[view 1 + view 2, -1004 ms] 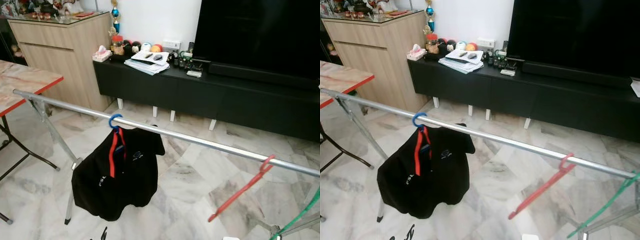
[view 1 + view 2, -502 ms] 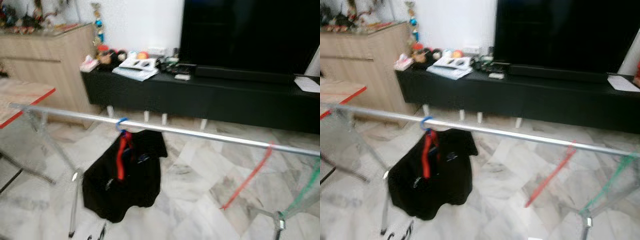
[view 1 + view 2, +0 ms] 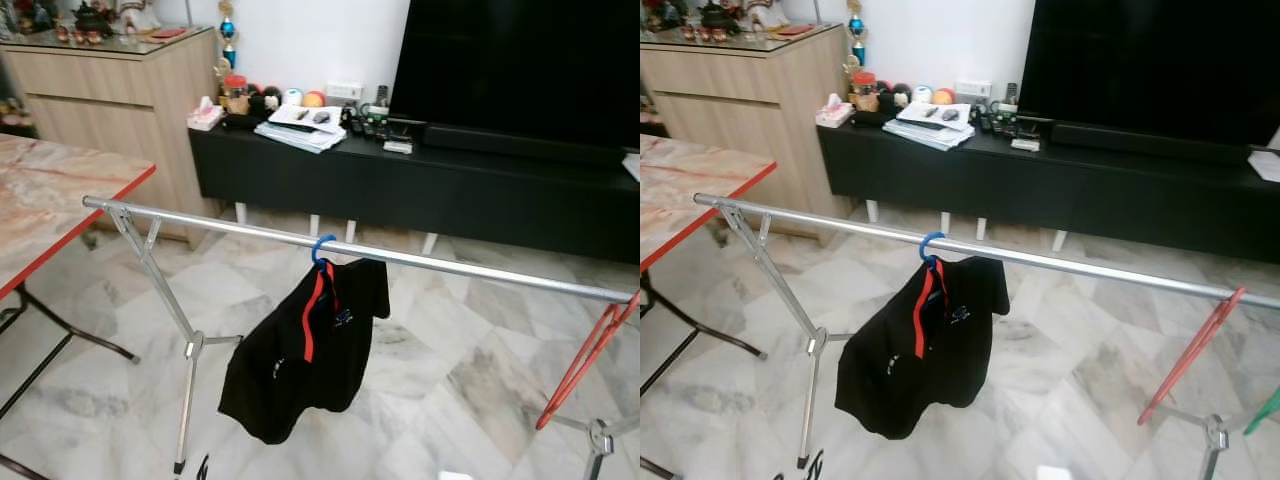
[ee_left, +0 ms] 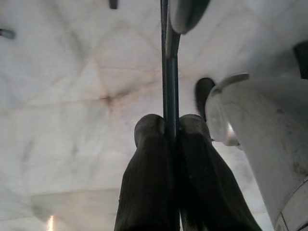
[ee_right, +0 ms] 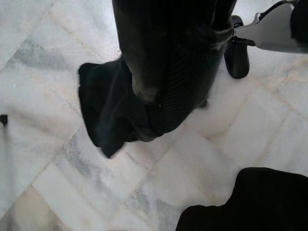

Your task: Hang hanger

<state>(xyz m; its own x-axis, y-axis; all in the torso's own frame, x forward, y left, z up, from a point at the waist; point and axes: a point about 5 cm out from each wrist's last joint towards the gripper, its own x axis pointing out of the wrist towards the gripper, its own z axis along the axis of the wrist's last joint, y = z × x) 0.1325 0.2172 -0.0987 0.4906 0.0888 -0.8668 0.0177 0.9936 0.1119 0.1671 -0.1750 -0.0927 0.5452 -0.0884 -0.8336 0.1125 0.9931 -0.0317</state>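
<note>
The thin dark hanger (image 4: 169, 72) is clamped edge-on between the two fingers (image 4: 149, 183) of the left gripper (image 4: 171, 129), low over the pale marble floor (image 4: 72, 96); only a straight length of it can be made out, running away from the fingertips. The right gripper (image 5: 163, 113) hangs above the same floor with its fingers pressed together on a piece of dark cloth (image 5: 108, 115) that droops from them.

Ahead of the robot a silver drying rail (image 3: 480, 270) runs across the room on folding legs. A blue hanger (image 3: 320, 248) is hooked over the rail near its middle and carries a black shirt (image 3: 310, 350) with a red stripe down its front. Farther along to the right a red hanger (image 3: 590, 355) hangs tilted from the rail, and a green hanger (image 3: 1265, 412) shows at the edge just beyond it.

To the left stands a marble-topped table (image 3: 40, 200) with a red rim. Behind the rail a long black TV console (image 3: 450, 190) holds papers and small items under a large dark screen (image 3: 520, 60), beside a wooden cabinet (image 3: 110, 90).
</note>
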